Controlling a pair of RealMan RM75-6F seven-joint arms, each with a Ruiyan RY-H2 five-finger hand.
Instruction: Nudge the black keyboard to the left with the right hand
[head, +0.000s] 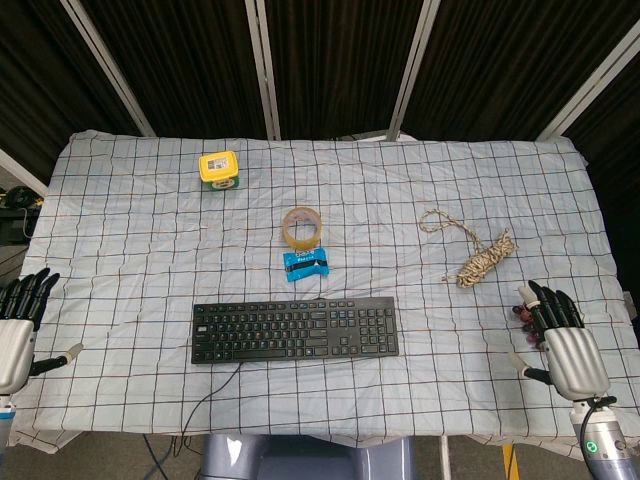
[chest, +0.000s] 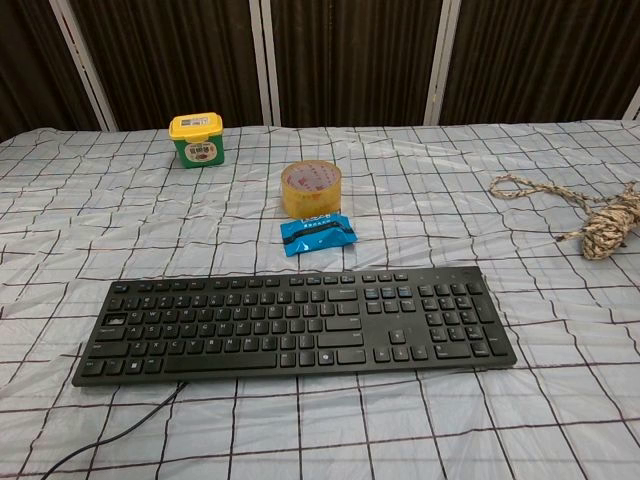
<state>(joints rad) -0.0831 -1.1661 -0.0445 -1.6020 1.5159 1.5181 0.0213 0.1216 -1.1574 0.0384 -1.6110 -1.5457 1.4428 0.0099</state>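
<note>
At the far left edge of the checked tablecloth (head: 130, 260) the left hand (head: 18, 325) is held raised, its dark fingers (head: 30, 290) straight, slightly apart and pointing toward the far side, with nothing held. Well to the right of those fingers and further back stands a small green tub with a yellow lid (head: 219, 168). Nearer the front, the black keyboard (head: 294, 331) lies flat across the middle of the table, its long side running left to right, its left end well apart from the left hand's fingers and its right end well apart from the right hand's fingers; a dark cable (head: 212, 398) leaves its front left part and runs off the table edge. Just behind the keyboard sits a blue packet (head: 306, 264), and just behind that a roll of clear yellowish tape (head: 303, 227). Further right, a bundle of twine (head: 480, 254) with a loose looped tail lies just ahead of the right hand's fingertips, not touching them. At the right edge the right hand (head: 560, 335) is held palm down above the table, its fingers (head: 548, 305) extended, close together and empty. The chest view shows neither hand.
</note>
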